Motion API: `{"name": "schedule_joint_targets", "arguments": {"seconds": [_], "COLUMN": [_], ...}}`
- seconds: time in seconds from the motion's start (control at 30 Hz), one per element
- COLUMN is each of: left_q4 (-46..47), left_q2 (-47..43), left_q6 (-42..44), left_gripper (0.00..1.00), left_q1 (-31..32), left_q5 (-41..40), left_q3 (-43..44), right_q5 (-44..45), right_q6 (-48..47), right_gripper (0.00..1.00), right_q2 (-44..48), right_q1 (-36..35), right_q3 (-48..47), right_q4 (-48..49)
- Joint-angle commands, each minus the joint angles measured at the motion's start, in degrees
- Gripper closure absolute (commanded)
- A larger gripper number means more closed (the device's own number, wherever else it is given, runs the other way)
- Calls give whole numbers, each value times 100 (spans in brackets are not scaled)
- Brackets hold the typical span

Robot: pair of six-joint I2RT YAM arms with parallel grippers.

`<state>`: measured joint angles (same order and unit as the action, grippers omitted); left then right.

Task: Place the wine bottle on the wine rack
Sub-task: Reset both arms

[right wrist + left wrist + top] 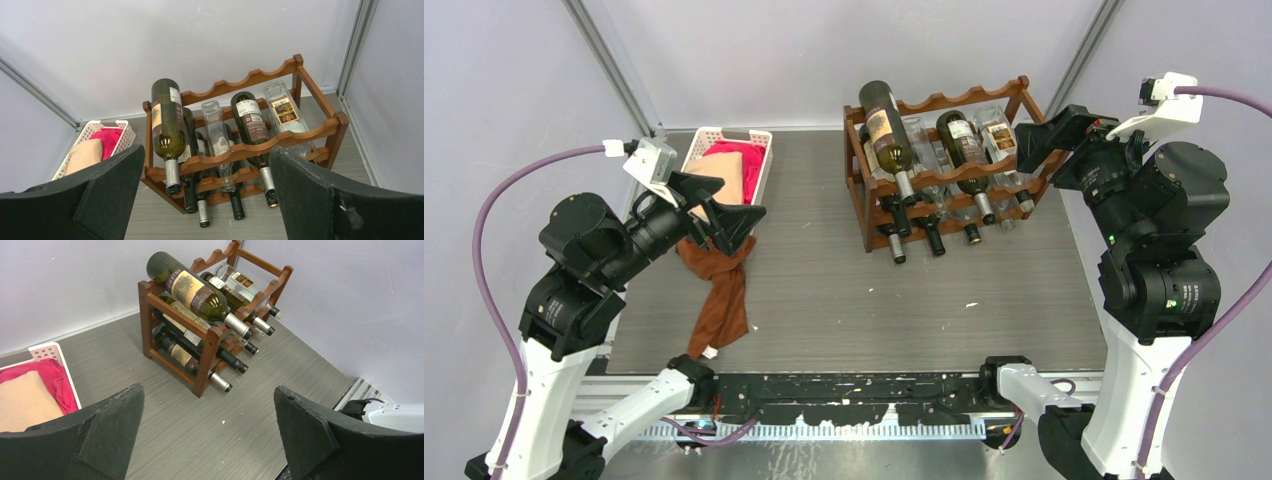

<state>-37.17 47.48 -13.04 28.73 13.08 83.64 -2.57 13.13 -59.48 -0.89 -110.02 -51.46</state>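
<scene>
both sets of jaws stand wide with nothing between them. left gripper (207,390) hangs in the air, clear of the table (844,300), and its fingers (105,432) frame the rack (150,315) from well apart; right gripper (206,149) is also off the table, looking down on the rack's front from near its right end, touching nothing. the left arm is folded at the elbow, its forearm reaching up and toward the middle, with the wrist above the near end of a white basket (762,160) and a brown cloth (724,290) that trails from under it onto the table. the right arm stands tall at the table's right edge, its wrist bent left toward the rack. the wine bottle (886,130), dark with a tan label, lies on the top tier at the left end of the rack, neck toward the arms and its base raised over the back rail. other bottles (252,125), some dark and some clear, fill the top and lower tiers, necks the same way. the basket sits at the far left and holds a red cloth (734,150) and a tan one (22,400).
</scene>
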Motion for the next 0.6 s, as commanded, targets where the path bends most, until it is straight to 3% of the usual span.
{"name": "schedule_joint_targets", "arguments": {"seconds": [0.0, 0.57], "left_q4": [140, 138], "left_q2": [-51, -86], "left_q6": [47, -1], "left_gripper": [0, 0], "left_q1": [-28, -25], "left_q5": [17, 25], "left_q3": [12, -5], "right_q5": [43, 4], "right_q6": [-120, -441], "right_gripper": [0, 0], "right_q2": [60, 60], "right_q1": [21, 24], "right_q3": [-30, 15], "right_q4": [303, 328]}}
